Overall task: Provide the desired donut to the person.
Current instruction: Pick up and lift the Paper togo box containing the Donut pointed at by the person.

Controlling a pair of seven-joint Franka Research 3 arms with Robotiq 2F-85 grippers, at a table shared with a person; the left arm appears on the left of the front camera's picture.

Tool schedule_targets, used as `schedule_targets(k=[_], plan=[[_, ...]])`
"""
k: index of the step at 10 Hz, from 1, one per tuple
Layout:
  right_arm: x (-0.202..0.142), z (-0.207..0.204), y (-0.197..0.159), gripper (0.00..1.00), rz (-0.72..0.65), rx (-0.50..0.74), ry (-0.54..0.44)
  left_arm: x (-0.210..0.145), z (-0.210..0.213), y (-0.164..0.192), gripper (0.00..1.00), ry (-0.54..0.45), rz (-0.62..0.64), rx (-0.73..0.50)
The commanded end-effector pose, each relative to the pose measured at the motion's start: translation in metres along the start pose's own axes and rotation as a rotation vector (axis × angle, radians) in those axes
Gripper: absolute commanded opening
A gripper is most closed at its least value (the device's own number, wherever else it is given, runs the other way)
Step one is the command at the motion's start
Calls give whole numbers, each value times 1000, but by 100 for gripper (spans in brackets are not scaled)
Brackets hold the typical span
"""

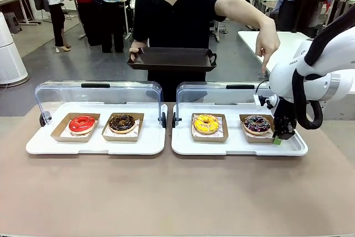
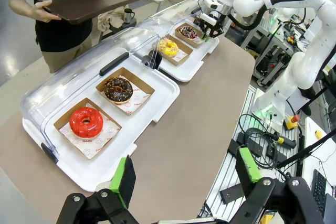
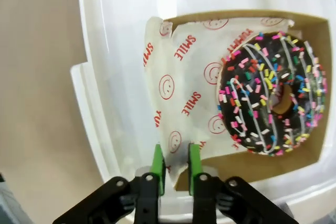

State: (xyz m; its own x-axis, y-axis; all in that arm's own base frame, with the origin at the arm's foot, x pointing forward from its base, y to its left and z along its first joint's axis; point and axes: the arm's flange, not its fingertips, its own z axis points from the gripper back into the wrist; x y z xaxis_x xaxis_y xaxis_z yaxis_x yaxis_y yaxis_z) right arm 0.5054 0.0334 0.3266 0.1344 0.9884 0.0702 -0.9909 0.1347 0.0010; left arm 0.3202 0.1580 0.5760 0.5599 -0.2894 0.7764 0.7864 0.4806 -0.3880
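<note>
The right gripper [image 3: 176, 156] pinches the box [image 3: 315, 145] by its front wall, with the liner [image 3: 178, 77] caught between the pads too. That thin grip may slip or tilt on lifting, and the donut [image 3: 247, 98] could slide out.

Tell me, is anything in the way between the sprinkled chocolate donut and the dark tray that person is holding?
Yes: the raised clear lid stands at the far edge of the white tray, between the sprinkled donut and the dark tray held up beyond it. The donut would likely have to go over it.
</note>
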Motion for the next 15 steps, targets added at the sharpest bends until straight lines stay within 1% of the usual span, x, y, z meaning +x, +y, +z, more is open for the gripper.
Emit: schedule_targets(k=[1,5,7,9,10,11,13,15], plan=[[0,-3,-2,0,9,13,2,-2,1,1,100,-8,-21,-4],[0,1,3,0,42,4,-1,-2,1,1,100,-8,-21,-4],[3,21,25,0,80,21,15,-2,1,1,100,-8,-21,-4],[4,53,56,0,114,56,42,-2,1,1,100,-8,-21,-4],[3,69,70,0,112,72,48,-2,1,1,100,-8,-21,-4],[3,90,88,0,110,68,77,-2,1,1,100,-8,-21,-4],[7,137,117,0,117,31,91,-2,1,1,100,-8,-21,-4],[11,192,143,0,90,-16,96,-2,1,1,100,-8,-21,-4]])
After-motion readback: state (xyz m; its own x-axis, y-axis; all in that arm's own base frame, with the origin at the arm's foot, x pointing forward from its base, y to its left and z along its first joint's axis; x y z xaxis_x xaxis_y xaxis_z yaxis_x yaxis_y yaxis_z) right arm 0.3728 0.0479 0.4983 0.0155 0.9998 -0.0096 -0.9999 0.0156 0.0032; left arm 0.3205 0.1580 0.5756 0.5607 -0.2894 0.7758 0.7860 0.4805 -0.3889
